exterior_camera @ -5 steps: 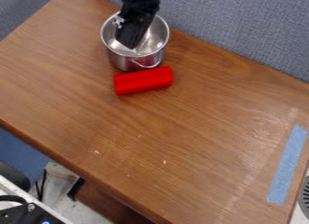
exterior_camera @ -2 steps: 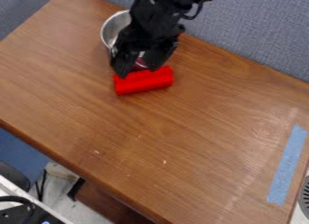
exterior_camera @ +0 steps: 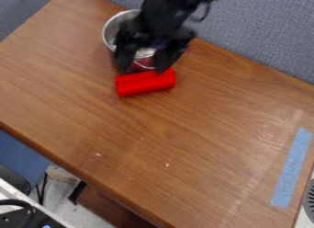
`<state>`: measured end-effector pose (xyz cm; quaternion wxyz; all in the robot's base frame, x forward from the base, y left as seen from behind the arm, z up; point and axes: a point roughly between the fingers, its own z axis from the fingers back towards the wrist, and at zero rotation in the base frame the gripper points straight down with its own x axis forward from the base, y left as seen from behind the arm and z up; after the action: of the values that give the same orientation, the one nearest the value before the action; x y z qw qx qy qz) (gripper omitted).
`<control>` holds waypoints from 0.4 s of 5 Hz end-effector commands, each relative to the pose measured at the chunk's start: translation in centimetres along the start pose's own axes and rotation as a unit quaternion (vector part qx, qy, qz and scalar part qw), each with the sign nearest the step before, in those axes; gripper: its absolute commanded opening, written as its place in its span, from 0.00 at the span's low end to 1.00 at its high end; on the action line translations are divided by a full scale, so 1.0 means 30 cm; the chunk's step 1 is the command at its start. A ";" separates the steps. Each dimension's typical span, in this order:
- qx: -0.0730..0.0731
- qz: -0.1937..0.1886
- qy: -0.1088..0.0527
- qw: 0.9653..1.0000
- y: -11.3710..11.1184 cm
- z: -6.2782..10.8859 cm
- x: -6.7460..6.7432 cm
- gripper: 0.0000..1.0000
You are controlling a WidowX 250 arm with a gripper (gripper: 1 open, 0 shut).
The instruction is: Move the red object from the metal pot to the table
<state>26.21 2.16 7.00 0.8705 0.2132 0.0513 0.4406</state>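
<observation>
The red object (exterior_camera: 146, 82) lies flat on the table (exterior_camera: 172, 158), just in front of the metal pot (exterior_camera: 114, 31). My black gripper (exterior_camera: 147, 62) hangs low over the pot's front edge and the block's back side. Its jaws stand wide open, one finger (exterior_camera: 123, 59) at the left and one at the right, and nothing is held between them. The arm hides most of the pot, so only its left rim and part of its shiny inside show. Whether the fingers touch the block I cannot tell.
A strip of blue tape (exterior_camera: 291, 167) runs along the table's right edge. A grey-blue wall stands behind the table. The table's front edge drops off at lower left, with dark gear on the floor below.
The gripper came down from above the pot toward the red block, rolled about its axis and opened from shut to wide. The red block stayed on the table.
</observation>
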 end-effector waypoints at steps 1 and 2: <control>0.008 0.000 0.011 1.000 0.040 -0.111 0.004 1.00; 0.011 -0.029 0.006 0.999 0.026 -0.049 0.119 1.00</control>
<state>26.69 5.48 5.28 0.8790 0.2213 0.0858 0.4136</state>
